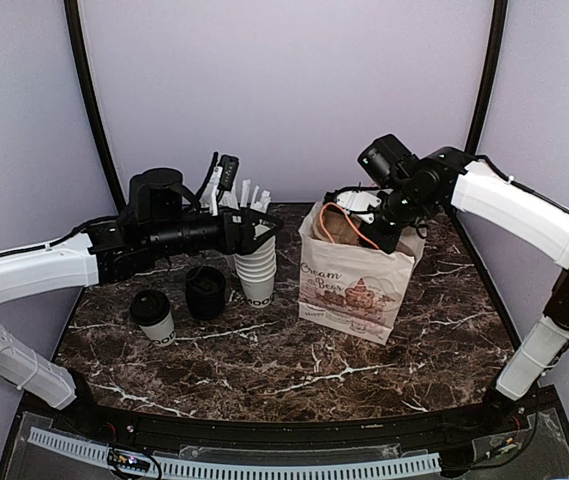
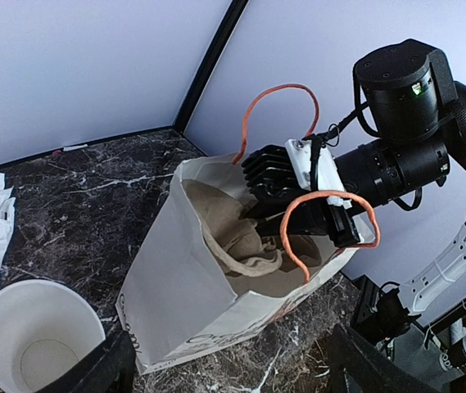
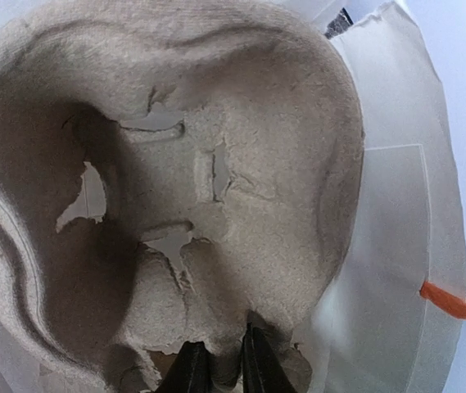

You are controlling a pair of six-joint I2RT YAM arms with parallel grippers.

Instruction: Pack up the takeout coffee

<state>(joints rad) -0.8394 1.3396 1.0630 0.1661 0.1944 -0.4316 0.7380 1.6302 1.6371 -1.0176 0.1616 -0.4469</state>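
Coffee (image 1: 152, 318) stands lidded on the table at the left, well apart from the bag (image 1: 349, 280) and untouched. The right gripper (image 3: 223, 368) reaches into the bag with its fingers narrow on either side of the pulp carrier's (image 3: 216, 164) rim; I cannot tell if they grip it. The left gripper (image 1: 267, 232) hangs wide over the cup stack (image 1: 256, 270), holding nothing. The carrier likely needs seating flat on the bag floor, wells up, then a straight lift out past the orange handles (image 2: 331, 221).
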